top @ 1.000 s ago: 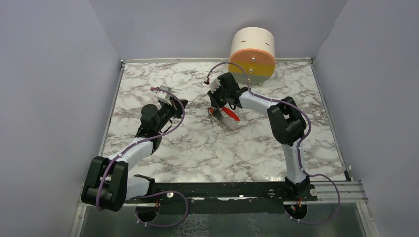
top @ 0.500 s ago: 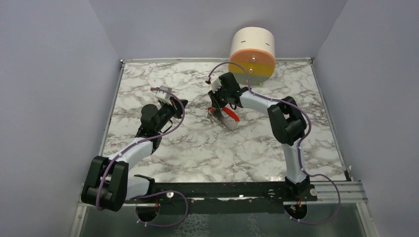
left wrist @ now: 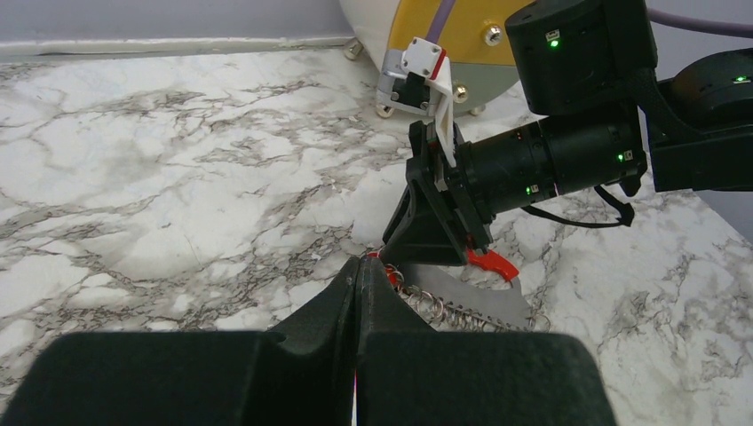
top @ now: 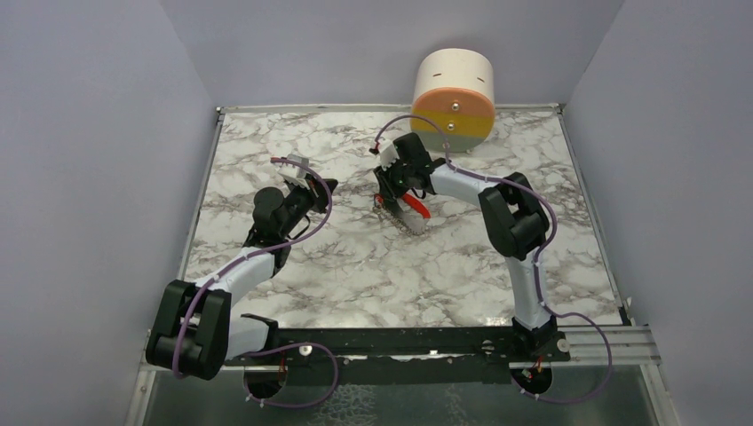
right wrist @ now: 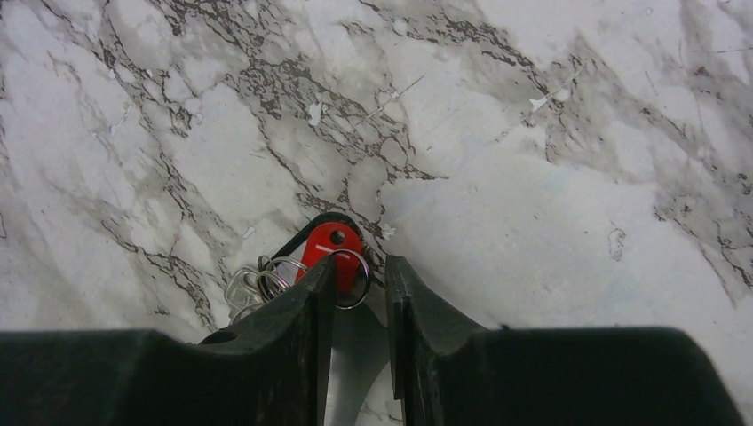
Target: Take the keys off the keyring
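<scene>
**A:** Start nearest the bases. What is the left gripper (left wrist: pixel 358 280) doing?

**B:** It is closed tight and has nothing between its fingers. It hovers over the marble table top (top: pixel 311 257), and the work is well ahead of its fingertips.

**A:** And the right gripper (right wrist: pixel 359 264)?

**B:** It points down at the table with its jaws a narrow way apart, and a flat grey piece of the keyring shows in the gap. I see nothing pinched.

**A:** Where are the keys?

**B:** The red-headed key (right wrist: pixel 331 241) lies flat just ahead of the right gripper's left fingertip. The thin ring (right wrist: pixel 365 271) passes through its hole and crosses the mouth of the gap. A dark edge (right wrist: pixel 306 232) curves round the red head. It may be the dark-headed key underneath, but I cannot tell.

**A:** What about the rest of the keyring?

**B:** The silver chain (right wrist: pixel 253 282) is bunched just outside that left finger. The red clip (top: pixel 415 209) lies beneath the right wrist, behind the fingers.

**A:** So how far along is it?

**B:** I'd say early. The red key is still threaded and no key lies loose on the table. Both keys remain to be worked off the ring, probably with one gripper holding the keyring.

**A:** Anything beyond that?

**B:** A cream drum (top: pixel 455 84) with an orange, yellow and grey face stands past the right gripper, against the back wall.
</scene>
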You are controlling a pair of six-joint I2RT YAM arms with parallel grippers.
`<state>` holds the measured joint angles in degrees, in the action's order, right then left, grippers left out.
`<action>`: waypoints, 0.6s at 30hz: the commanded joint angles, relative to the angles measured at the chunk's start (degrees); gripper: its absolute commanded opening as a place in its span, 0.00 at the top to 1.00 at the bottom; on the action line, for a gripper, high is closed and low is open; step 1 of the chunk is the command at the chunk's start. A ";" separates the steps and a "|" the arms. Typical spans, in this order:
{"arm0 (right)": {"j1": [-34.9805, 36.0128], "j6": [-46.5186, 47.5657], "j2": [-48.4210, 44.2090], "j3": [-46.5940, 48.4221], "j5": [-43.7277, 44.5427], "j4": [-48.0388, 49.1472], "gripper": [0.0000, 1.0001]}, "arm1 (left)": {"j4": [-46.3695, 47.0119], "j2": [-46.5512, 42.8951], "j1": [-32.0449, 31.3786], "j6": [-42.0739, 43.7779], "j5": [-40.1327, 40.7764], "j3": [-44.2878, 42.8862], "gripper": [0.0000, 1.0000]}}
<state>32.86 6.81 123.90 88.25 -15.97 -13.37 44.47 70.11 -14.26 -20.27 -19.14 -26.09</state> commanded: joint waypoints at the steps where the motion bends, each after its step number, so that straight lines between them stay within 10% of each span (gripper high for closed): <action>1: -0.43 -0.84 1.79 -0.76 -3.08 -0.74 0.72 | 1.78 0.56 0.24 -0.47 -1.81 0.20 1.00; 18: -0.43 -0.24 1.11 -0.65 -6.79 -3.47 0.99 | 1.84 0.66 0.23 -0.56 -1.45 0.11 1.00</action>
<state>32.86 6.26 124.22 88.01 -20.93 -14.59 44.49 70.43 -14.24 -20.27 -19.14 -26.09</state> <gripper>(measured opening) 0.026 0.009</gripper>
